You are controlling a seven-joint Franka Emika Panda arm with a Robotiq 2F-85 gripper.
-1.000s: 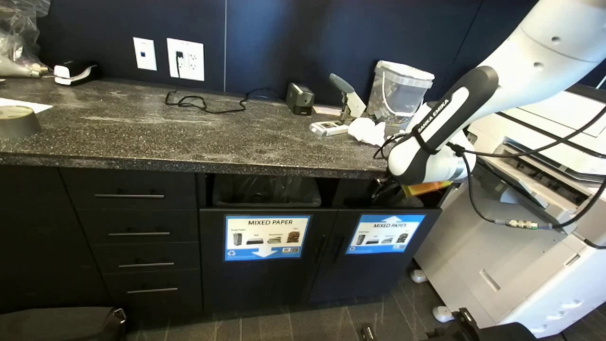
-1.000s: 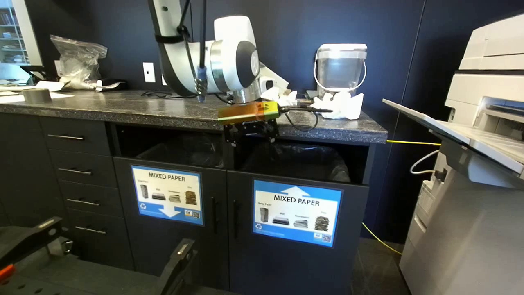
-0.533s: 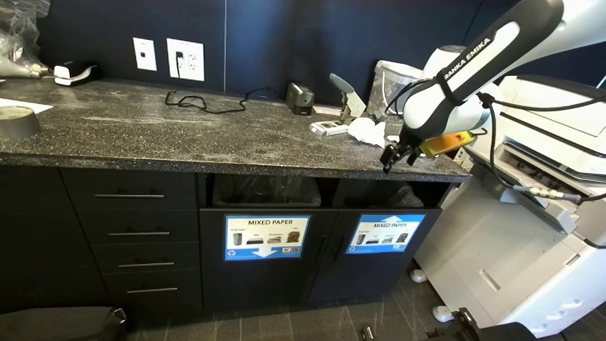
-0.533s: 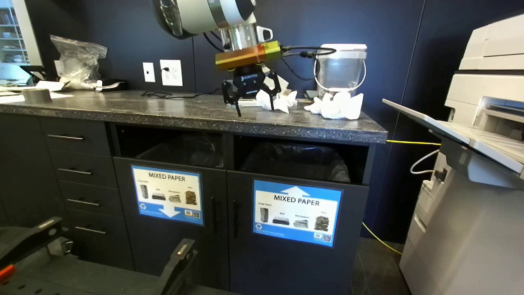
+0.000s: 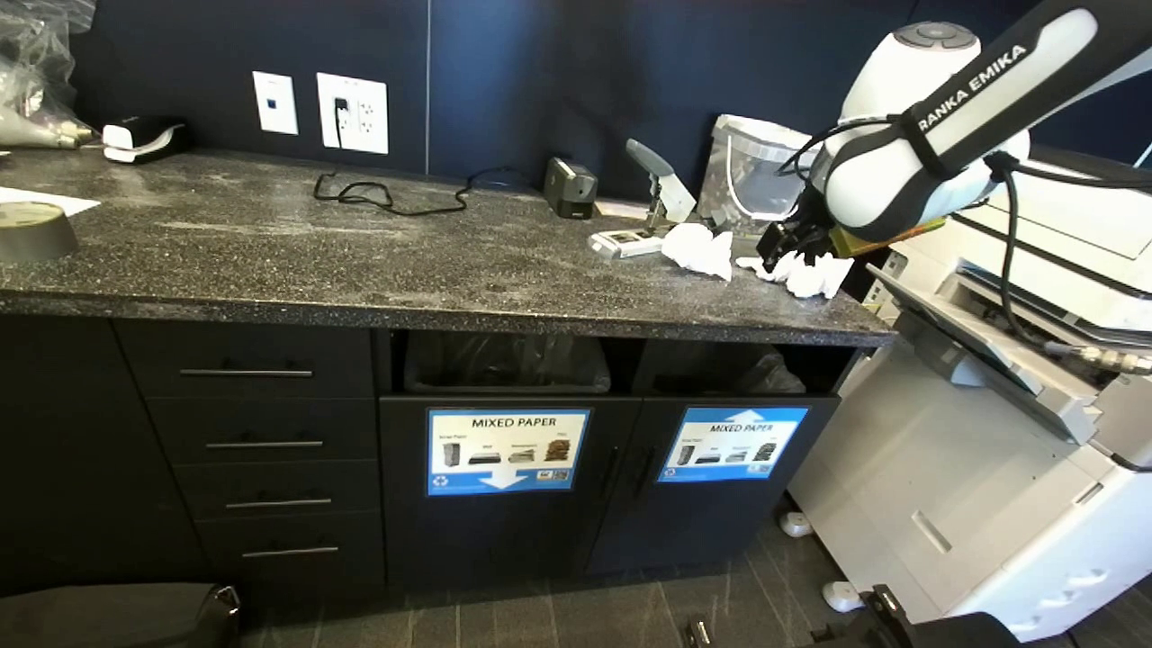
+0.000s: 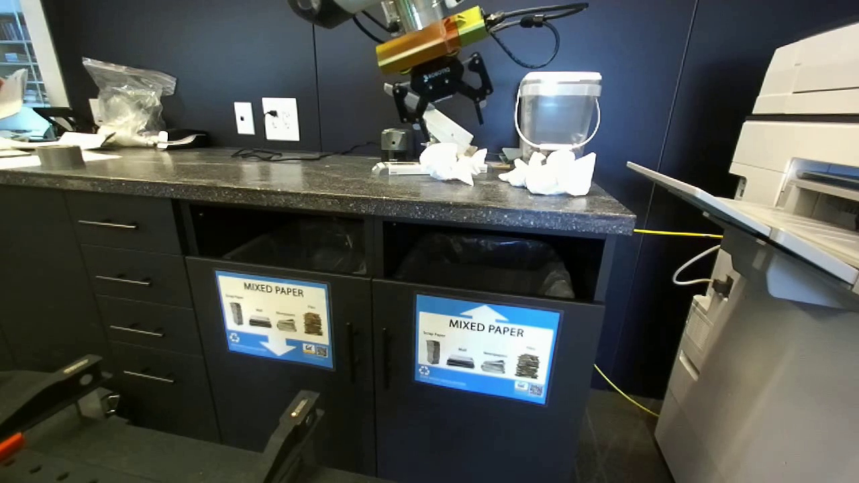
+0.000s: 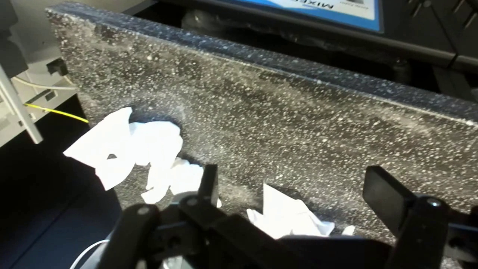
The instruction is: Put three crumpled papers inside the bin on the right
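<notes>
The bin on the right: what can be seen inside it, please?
Inside the bin, a plastic liner shows in both exterior views. The front door covers the lower inside, so whether any paper lies there cannot be seen.

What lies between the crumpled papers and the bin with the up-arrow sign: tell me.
In both exterior views, only countertop and its front edge lie between the crumpled papers and the bin.

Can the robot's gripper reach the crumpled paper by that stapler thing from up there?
Probably yes: the gripper hangs open and empty, and in the wrist view that crumpled paper shows between its jaws, with nothing seen blocking. It might brush the stapler-like tool close by.
</notes>
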